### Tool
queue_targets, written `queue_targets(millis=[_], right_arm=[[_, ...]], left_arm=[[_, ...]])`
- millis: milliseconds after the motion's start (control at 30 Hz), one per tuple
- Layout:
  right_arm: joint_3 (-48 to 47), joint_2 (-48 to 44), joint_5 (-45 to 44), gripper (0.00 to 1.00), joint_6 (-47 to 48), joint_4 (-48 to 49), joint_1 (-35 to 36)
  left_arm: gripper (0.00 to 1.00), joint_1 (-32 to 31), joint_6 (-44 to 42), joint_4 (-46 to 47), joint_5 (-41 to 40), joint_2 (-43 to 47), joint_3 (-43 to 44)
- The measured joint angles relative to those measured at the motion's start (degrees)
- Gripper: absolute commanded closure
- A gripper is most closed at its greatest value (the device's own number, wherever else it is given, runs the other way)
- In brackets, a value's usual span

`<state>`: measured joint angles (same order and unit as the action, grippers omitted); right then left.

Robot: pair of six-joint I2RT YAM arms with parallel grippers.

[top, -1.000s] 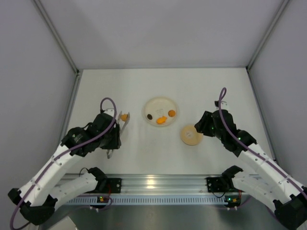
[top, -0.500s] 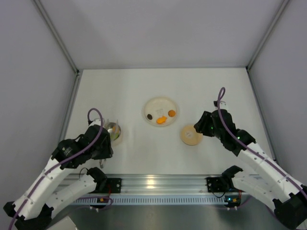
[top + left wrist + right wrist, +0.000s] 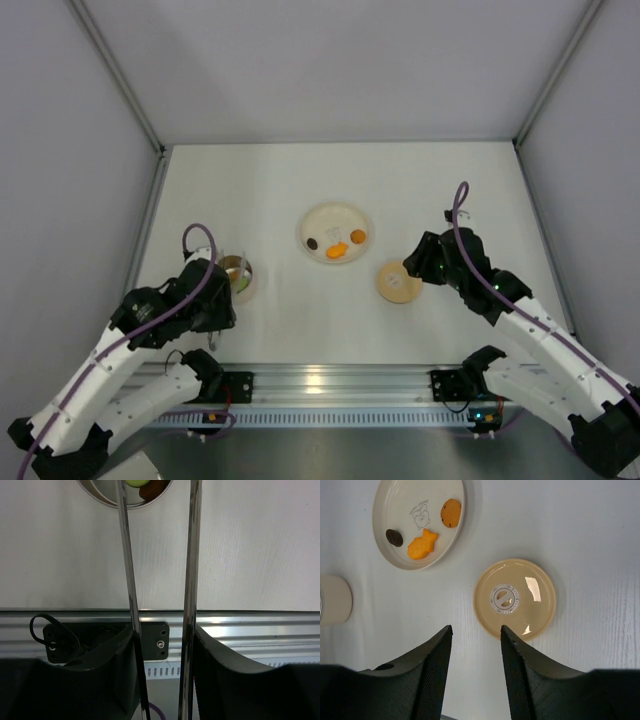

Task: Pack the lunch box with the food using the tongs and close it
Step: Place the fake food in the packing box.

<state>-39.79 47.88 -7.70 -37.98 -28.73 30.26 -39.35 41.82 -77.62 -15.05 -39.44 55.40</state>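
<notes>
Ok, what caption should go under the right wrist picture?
Open right hand beside the tan lid, near a plate holding three food pieces.

Centre of the worktop [image 3: 300,180], the plate [image 3: 330,214] carries three pieces of food [image 3: 422,544], with the lid [image 3: 398,282] lying to its right, nearer the arms. The lunch box [image 3: 247,282] stands to the plate's left with more pieces inside. The tongs [image 3: 191,580] run out between the left fingers [image 3: 225,670], one arm crossing above its rim.
</notes>
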Motion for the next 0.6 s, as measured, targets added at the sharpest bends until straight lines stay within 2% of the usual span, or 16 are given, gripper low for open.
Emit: queue_targets(millis=[167,400,600], right_arm=[[0.00,0.26,0.15,0.57,-0.02,0.00,0.00],[0.00,0.22,0.15,0.57,-0.02,-0.04,0.00],[0.00,-0.22,-0.02,0.57,0.02,-0.09,0.00]], left_arm=[[0.54,0.00,-1.44,2.03,1.66,-7.72,5.92],[0.54,-0.31,-4.31,10.47,5.55,-21.27,12.52],[0.54,-4.42,-5.51,16.46,6.69,-30.84,15.41]])
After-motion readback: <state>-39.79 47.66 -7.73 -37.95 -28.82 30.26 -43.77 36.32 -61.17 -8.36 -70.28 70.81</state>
